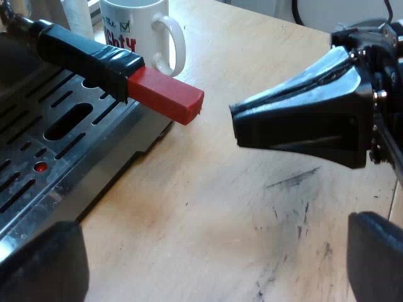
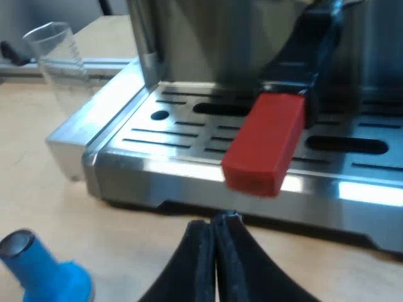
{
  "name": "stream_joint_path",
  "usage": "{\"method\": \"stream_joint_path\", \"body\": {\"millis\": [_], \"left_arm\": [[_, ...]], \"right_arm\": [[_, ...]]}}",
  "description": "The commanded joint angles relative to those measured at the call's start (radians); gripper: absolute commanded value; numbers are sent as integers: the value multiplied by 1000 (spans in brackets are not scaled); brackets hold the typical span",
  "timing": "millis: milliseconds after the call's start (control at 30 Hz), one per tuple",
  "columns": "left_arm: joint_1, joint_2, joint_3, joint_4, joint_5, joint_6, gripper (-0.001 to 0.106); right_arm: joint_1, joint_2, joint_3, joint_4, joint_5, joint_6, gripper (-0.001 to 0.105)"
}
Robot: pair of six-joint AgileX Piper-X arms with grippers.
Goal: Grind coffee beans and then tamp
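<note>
While the holder (image 1: 88, 56) juts handle-first from the machine (image 2: 189, 44) out over the slotted tray (image 1: 63, 126), its red end (image 2: 264, 143) hangs past the tray's edge, above the table (image 1: 208, 207); its metal part is hidden. Low over the table, the right gripper (image 2: 216, 221) sits near the tray's edge and just short of the red end, tips aimed toward it but apart from it. Its fingers are pressed together with nothing between them. Beside the tray, the left gripper (image 1: 211, 251) hangs over the table, its fingers (image 1: 44, 267) spread wide and holding nothing, with the red end and the right gripper farther off. A white mug (image 1: 141, 31) with printed lettering stands far beyond the holder, close beside the machine, its loop turned away from the machine. A clear glass (image 2: 60, 63) stands upright near the machine's corner. A blue tamper (image 2: 41, 267) rests on the table near the right gripper, well apart from the tray. Dark scuffs (image 1: 293, 179) mark the table under the right gripper, and a small red light (image 1: 40, 167) glows in the tray.
</note>
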Motion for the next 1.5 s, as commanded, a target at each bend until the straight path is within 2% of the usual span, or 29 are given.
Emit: {"method": "stream_joint_path", "body": {"millis": [33, 300, 567, 767, 900, 1033, 1167, 1333, 1500], "left_arm": [[-5, 3, -1, -16, 12, -3, 84], [-5, 3, -1, -16, 12, -3, 84], [-5, 3, -1, -16, 12, -3, 84], [-5, 3, -1, -16, 12, -3, 84], [-5, 3, -1, -16, 12, -3, 84], [-5, 3, -1, -16, 12, -3, 84], [-5, 3, -1, -16, 12, -3, 84], [-5, 3, -1, -16, 12, -3, 84], [-5, 3, -1, -16, 12, -3, 84]], "right_arm": [[-16, 21, -1, 5, -27, -6, 2], [-25, 82, -1, -111, 12, -6, 2], [-25, 83, -1, -122, 51, -6, 2], [-38, 83, -1, -122, 41, -6, 2], [-95, 83, -5, -147, -30, -6, 2], [-135, 83, -11, -154, -56, -60, 2], [-153, 83, -16, -192, -55, -87, 2], [-153, 83, -16, -208, 65, -87, 2], [-153, 83, -16, -208, 85, -87, 2]]}}
